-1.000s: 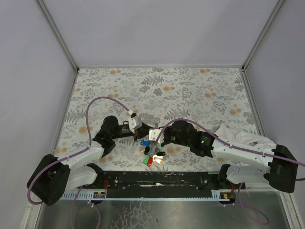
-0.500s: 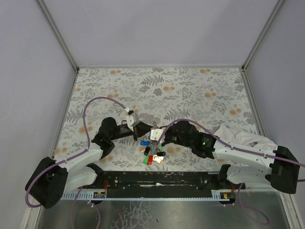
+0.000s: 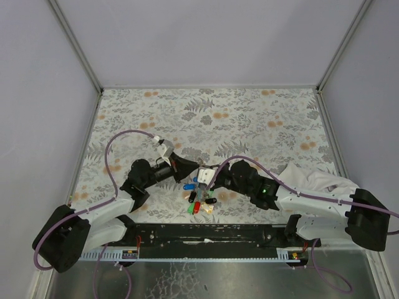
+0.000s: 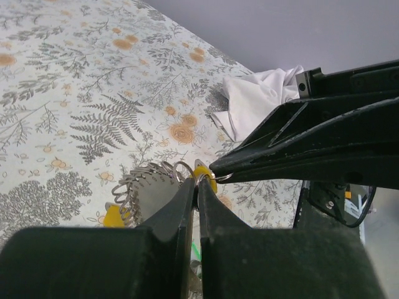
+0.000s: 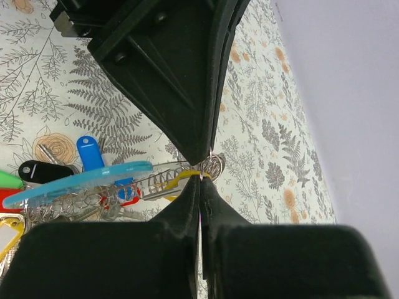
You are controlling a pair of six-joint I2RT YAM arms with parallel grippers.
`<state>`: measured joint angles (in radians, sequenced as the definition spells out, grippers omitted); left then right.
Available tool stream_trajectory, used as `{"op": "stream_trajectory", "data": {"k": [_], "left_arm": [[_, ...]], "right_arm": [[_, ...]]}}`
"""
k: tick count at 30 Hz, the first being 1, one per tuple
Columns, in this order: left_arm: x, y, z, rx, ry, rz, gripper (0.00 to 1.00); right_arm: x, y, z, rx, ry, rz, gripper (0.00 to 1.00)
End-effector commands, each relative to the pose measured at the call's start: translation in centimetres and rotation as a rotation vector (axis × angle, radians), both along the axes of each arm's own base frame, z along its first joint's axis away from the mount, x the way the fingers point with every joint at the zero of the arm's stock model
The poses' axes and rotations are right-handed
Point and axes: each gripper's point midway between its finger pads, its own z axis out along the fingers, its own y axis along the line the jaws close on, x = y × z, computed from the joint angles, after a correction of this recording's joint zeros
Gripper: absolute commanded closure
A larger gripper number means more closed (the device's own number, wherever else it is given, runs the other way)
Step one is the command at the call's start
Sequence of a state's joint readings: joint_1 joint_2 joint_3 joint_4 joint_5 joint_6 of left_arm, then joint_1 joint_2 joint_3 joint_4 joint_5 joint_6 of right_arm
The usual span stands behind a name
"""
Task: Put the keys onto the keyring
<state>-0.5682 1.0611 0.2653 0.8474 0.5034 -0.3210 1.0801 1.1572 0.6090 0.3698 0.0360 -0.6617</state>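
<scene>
Setup: floral table (image 3: 262, 118), white cloth (image 3: 312, 177) bunched at the right edge. Both arms are folded in toward the near centre, with their tips meeting nose to nose.

Left gripper (image 4: 197, 188): fingers pressed together, nipping the thin wire of the keyring (image 5: 215, 165) at the very tip.
Right gripper (image 5: 201, 182): fingers also together, tip touching the same ring from the opposite side. The wire is too fine here to say whether it grips the ring or only bears on it.

Keys (image 3: 198, 202): blue, black, red and green heads hanging in the air below the tips. They trail from the ring along with the blue strap (image 5: 81, 177).

Step in hand, as I judge it: steadying the ring so that a coil can be parted.

Notes for doing it well:
- Keep the two pinch points close together but on separate turns of wire.
- Pull apart gently along the ring's axis.
- Do not lift, or the hanging bunch will twist the ring out of the pinch.
- Expect the wire to slip easily, so move slowly.
</scene>
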Motion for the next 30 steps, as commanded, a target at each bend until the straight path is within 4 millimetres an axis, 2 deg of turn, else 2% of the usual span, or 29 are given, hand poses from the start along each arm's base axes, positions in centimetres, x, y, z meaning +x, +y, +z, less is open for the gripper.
{"op": "stream_trajectory", "data": {"k": [1, 10, 19, 26, 30], "left_arm": [[3.1, 2.3, 2.8, -0.152, 0.000, 0.221, 1.00], [3.2, 2.9, 2.7, -0.238, 0.069, 0.276, 1.00], [2.8, 2.6, 3.6, -0.386, 0.114, 0.317, 1.00], [2.4, 3.0, 3.8, -0.476, 0.142, 0.351, 1.00], [2.0, 2.5, 3.6, -0.471, 0.139, 0.313, 1.00]], "right_arm": [[-0.4, 0.2, -0.3, 0.026, 0.016, -0.009, 1.00], [-1.1, 0.6, -1.6, 0.048, 0.051, 0.005, 1.00], [-2.4, 2.9, -2.2, 0.046, 0.058, 0.064, 1.00], [-2.5, 2.9, -0.9, 0.070, 0.040, 0.065, 1.00], [-1.3, 2.3, 0.2, 0.046, -0.019, 0.017, 1.00]]}}
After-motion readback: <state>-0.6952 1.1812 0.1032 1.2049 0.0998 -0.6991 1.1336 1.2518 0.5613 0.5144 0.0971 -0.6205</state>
